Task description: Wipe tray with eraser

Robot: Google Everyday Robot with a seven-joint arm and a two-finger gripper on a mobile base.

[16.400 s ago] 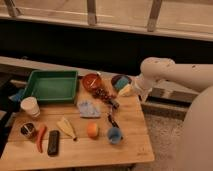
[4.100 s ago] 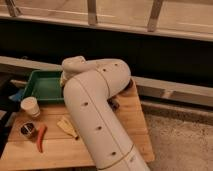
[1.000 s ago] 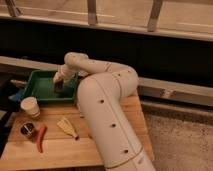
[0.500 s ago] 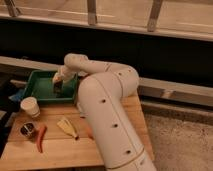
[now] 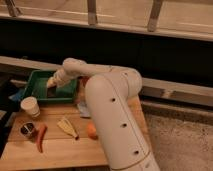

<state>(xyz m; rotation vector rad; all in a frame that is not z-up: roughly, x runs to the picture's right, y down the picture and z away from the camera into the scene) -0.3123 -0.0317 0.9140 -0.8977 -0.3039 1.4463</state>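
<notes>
The green tray sits at the back left of the wooden table. My arm reaches across it from the right, and my gripper is down inside the tray, near its middle. It is shut on the eraser, a small dark block pressed against the tray floor. A dark shadow lies on the tray floor just right of the gripper. The arm hides the tray's back right corner.
A white cup stands in front of the tray, with a small dark bowl and a carrot nearer the front edge. A yellow wedge, an orange and a blue cloth lie mid-table beside my arm.
My gripper has moved to the left and down into the tray. The eraser has moved from the front of the table into the tray.
</notes>
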